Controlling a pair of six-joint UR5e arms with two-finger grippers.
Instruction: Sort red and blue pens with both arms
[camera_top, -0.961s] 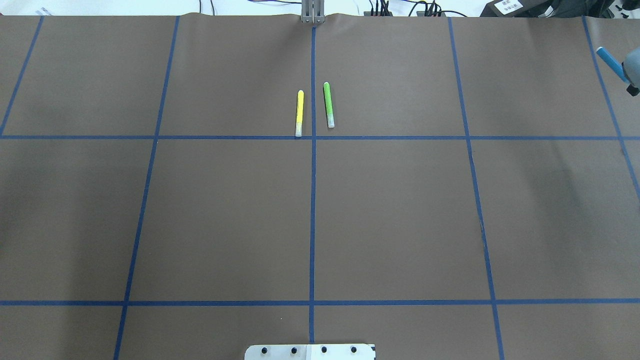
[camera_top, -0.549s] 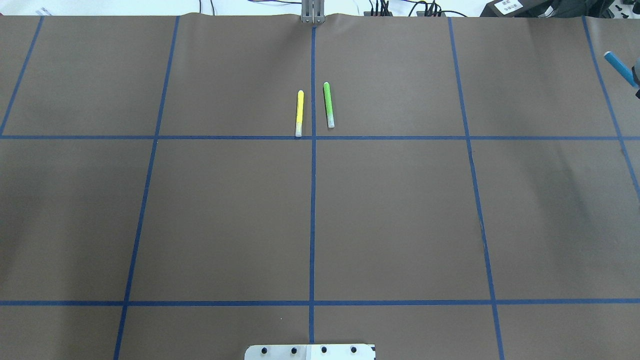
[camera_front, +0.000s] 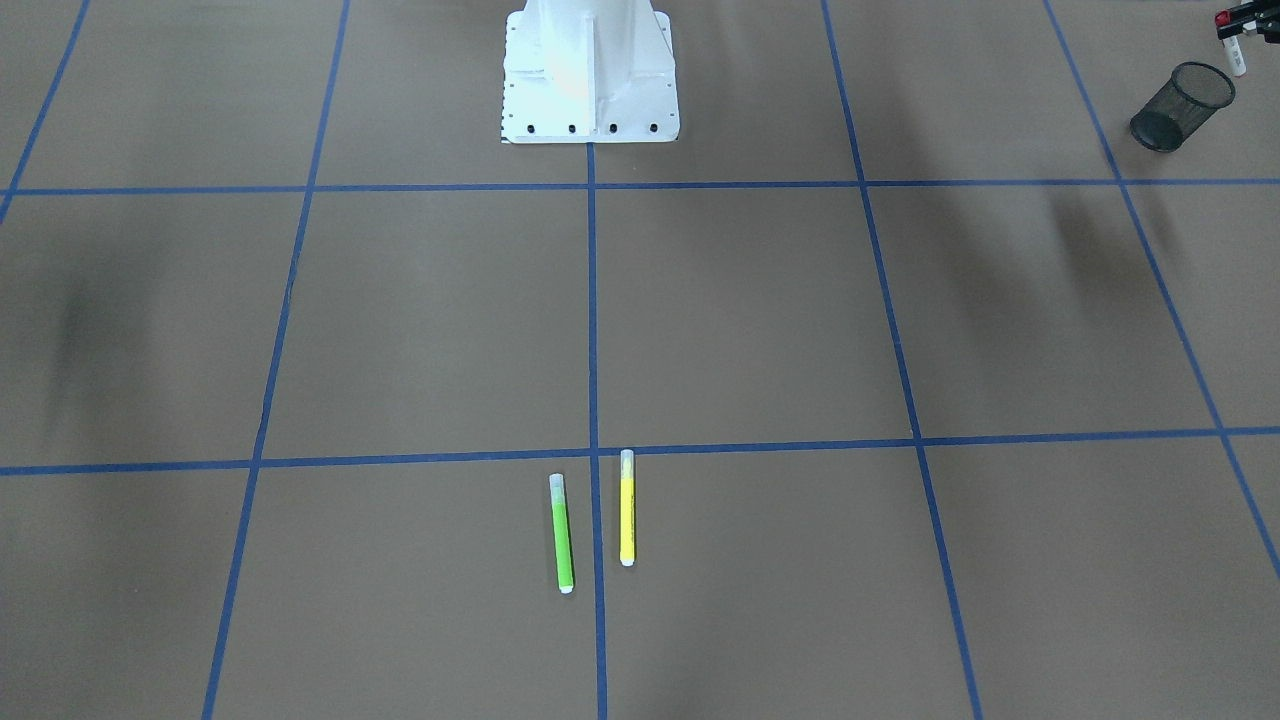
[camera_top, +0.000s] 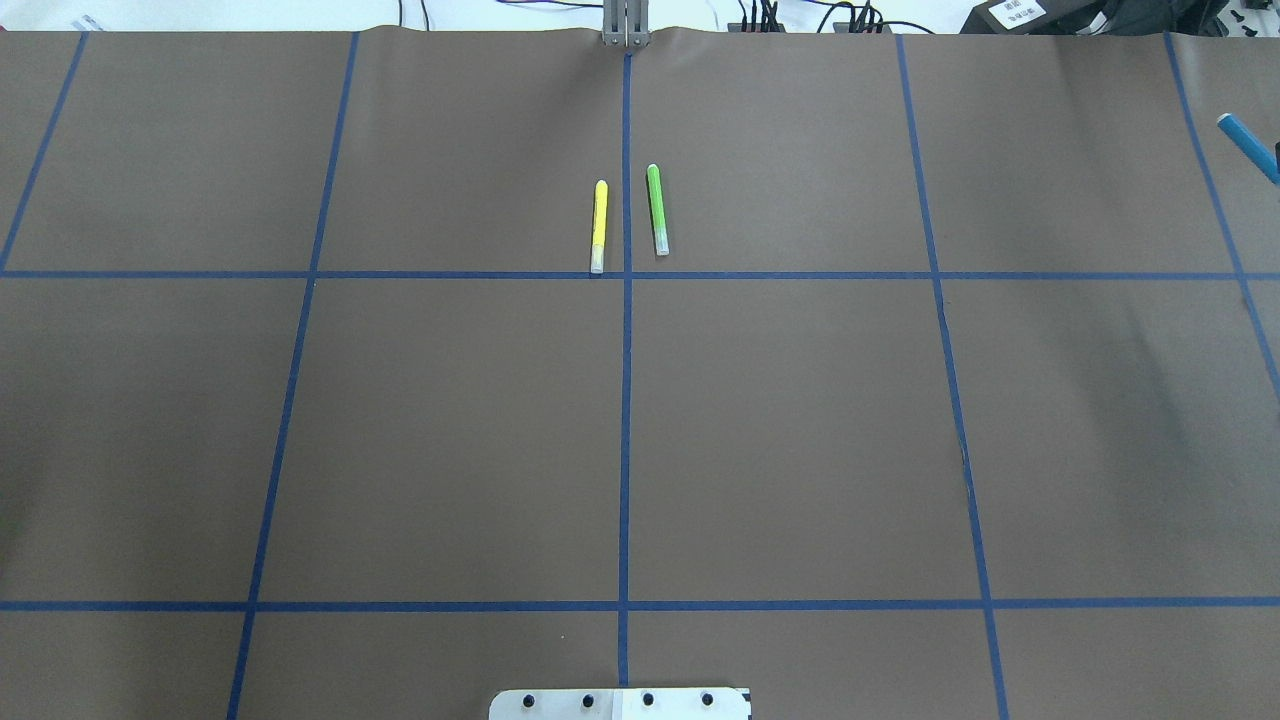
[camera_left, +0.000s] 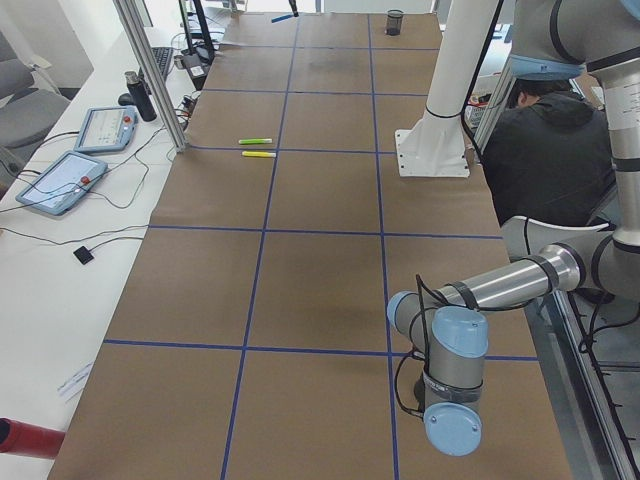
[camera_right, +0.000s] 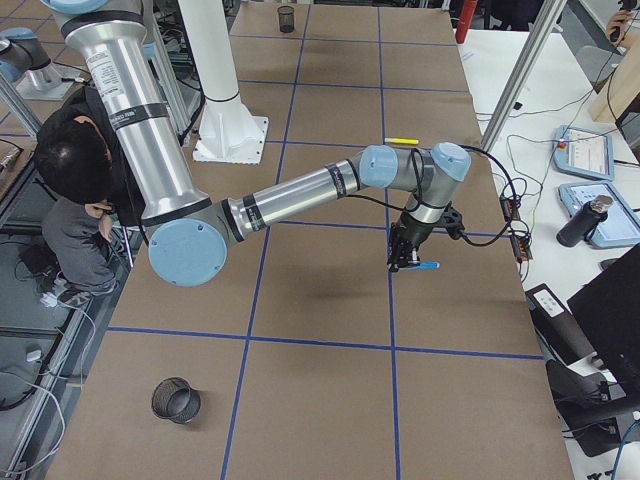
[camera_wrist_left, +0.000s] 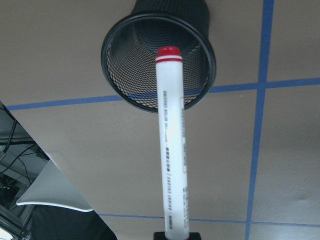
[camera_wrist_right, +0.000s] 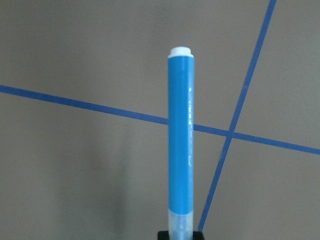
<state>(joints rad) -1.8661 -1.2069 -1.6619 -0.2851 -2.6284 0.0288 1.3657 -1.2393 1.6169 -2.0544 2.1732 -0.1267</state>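
The red pen (camera_wrist_left: 170, 145), white-barrelled with a red end, sticks out of my left gripper (camera_wrist_left: 177, 235), which is shut on it. Its red end hangs over the mouth of a black mesh cup (camera_wrist_left: 115, 75). In the front-facing view that left gripper (camera_front: 1240, 22) shows in the top right corner, just above the cup (camera_front: 1150, 128). The blue pen (camera_wrist_right: 180, 140) is clamped by its pale cap in my shut right gripper (camera_wrist_right: 181, 235), held above bare brown paper. The overhead view shows only the blue pen (camera_top: 1247, 147) at the right edge. In the right-side view the right gripper (camera_right: 404, 256) holds it well above the table.
A yellow pen (camera_top: 599, 226) and a green pen (camera_top: 656, 209) lie side by side near the far centre. A second mesh cup (camera_right: 176, 399) stands near the robot's right end. The white pedestal (camera_front: 588, 75) is at the base. A person (camera_right: 75, 190) sits behind the robot.
In the overhead view the blue pen has slid further right and slightly nearer, and the right gripper's body has left the frame. The yellow and green pens have not moved.
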